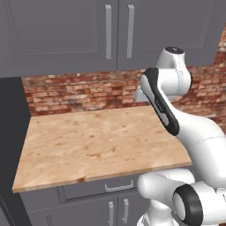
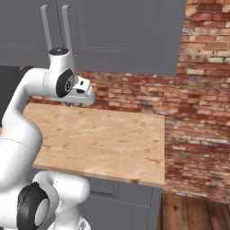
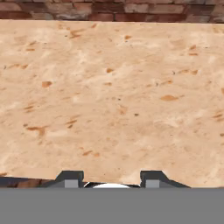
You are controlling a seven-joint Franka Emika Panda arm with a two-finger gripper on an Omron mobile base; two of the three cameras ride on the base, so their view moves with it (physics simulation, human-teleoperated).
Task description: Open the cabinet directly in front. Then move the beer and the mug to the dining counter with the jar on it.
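A grey wall cabinet (image 1: 79, 31) with two recessed-panel doors and long silver bar handles (image 1: 108, 32) hangs shut above a light wood-grain surface (image 1: 97, 141) backed by red brick wall (image 1: 79, 90). The white arm's claw (image 3: 111, 178) points down at the wood, fingertips (image 3: 70, 178) apart with nothing between them, well below the handles. Risk: rising toward a handle, the hand may strike the cabinet's underside, or close beside the neighbouring bar and slip off.
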